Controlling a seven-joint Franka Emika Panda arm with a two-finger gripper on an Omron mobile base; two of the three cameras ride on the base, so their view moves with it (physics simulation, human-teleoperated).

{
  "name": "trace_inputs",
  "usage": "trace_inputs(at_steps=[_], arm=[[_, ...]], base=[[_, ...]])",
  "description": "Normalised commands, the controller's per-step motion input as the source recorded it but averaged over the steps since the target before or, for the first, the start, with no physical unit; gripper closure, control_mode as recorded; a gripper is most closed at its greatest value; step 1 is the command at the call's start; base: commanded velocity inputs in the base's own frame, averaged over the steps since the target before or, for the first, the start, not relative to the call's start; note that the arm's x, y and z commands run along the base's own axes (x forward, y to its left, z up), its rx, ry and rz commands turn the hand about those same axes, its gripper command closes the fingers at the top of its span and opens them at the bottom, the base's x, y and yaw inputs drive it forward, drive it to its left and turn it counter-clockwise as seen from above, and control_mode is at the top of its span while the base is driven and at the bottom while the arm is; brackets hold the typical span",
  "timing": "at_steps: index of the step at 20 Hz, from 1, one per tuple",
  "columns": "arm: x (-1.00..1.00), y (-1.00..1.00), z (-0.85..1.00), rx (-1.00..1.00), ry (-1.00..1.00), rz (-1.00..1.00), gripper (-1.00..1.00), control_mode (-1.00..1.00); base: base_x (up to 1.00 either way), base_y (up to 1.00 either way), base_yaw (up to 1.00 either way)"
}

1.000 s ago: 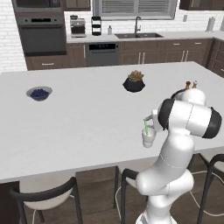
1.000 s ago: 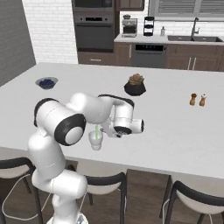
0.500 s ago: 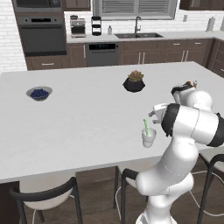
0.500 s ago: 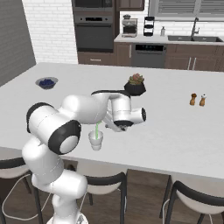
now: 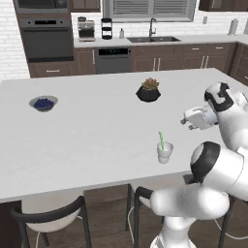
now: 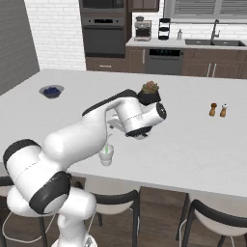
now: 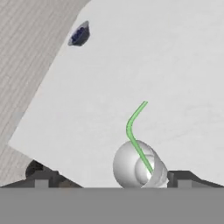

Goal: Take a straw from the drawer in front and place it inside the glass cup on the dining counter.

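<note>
Near the front edge of the white table (image 5: 97, 126): glass cup (image 5: 164, 152) upright, green straw (image 5: 161, 141) standing inside it, leaning, top bent. Gripper (image 5: 186, 119) above and beside the cup, jaws spread wide, holding nothing. Blueberry bowl (image 5: 43, 103) well apart.

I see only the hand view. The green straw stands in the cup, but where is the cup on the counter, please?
Observer: The glass cup stands near the front edge of the dining counter, just above a chair.
Operator: Does the gripper hold anything?
Observer: No. In the left base view the gripper is open and apart from the straw, up and to the cup's right.
Operator: What else stands on the counter?
Observer: A potted plant behind the arm, and two small shakers far to the right.
</note>
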Motion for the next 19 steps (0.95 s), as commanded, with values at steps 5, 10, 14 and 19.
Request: trace_inputs(at_steps=[5, 10, 14, 19], arm=[[-0.96, -0.14, 0.38, -0.42, -0.03, -0.11, -1.0, -1.0], [-0.68, -0.29, 0.03, -0.37, 0.03, -0.15, -1.0, -1.0], [-0.46, -0.38, -0.04, -0.18, 0.17, -0.11, -1.0, -1.0], [-0.48, -0.53, -0.25, -0.03, 0.24, -0.06, -1.0, -1.0]], base=[[0.0, 0.0, 0.0], [0.0, 0.0, 0.0], [0.0, 0.0, 0.0], [0.0, 0.0, 0.0]])
